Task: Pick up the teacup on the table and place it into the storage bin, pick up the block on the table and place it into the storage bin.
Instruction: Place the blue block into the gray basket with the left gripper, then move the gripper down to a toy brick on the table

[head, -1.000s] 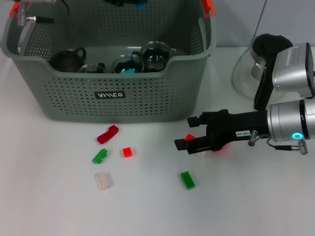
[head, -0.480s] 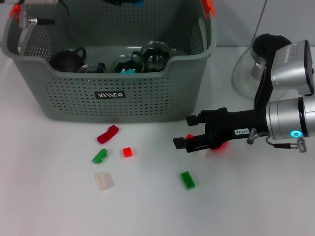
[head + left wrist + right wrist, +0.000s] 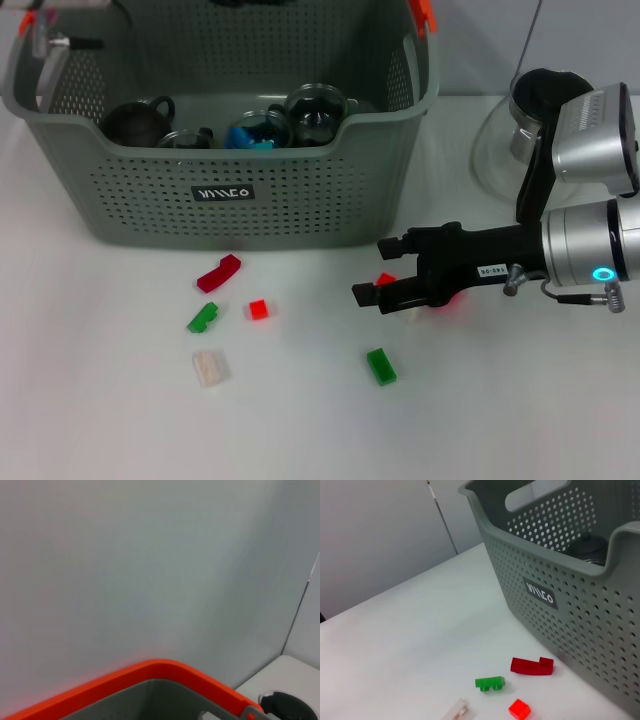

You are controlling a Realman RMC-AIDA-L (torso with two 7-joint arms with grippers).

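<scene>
My right gripper (image 3: 372,270) sits low over the white table (image 3: 120,420), just in front of the storage bin's (image 3: 150,205) right front corner, arm reaching in from the right. The black fingers are spread apart, nothing clamped between them. A small red block (image 3: 385,280) shows in the gap between them, resting on the table; whether a pad touches it I cannot tell. A pale piece (image 3: 412,316) peeks out just under the gripper body.

Loose blocks on the table in front of the bin: dark red angled block (image 3: 219,272) nearest the bin wall, green block (image 3: 203,318) and small red cube (image 3: 258,309) just below it, translucent whitish block (image 3: 209,367) nearer me, and another green block (image 3: 381,366) lying below my right gripper.

Inside the bin: a dark teacup (image 3: 135,122) at the left, glass cups (image 3: 318,112) toward the right, one with blue content (image 3: 252,132).

Left gripper: only a bit of arm hardware at the bin's far left rim; its wrist view shows the orange handle top (image 3: 150,670) and wall. Finger state not visible.

A glass pot (image 3: 510,130) stands right of the bin, behind my right arm.
</scene>
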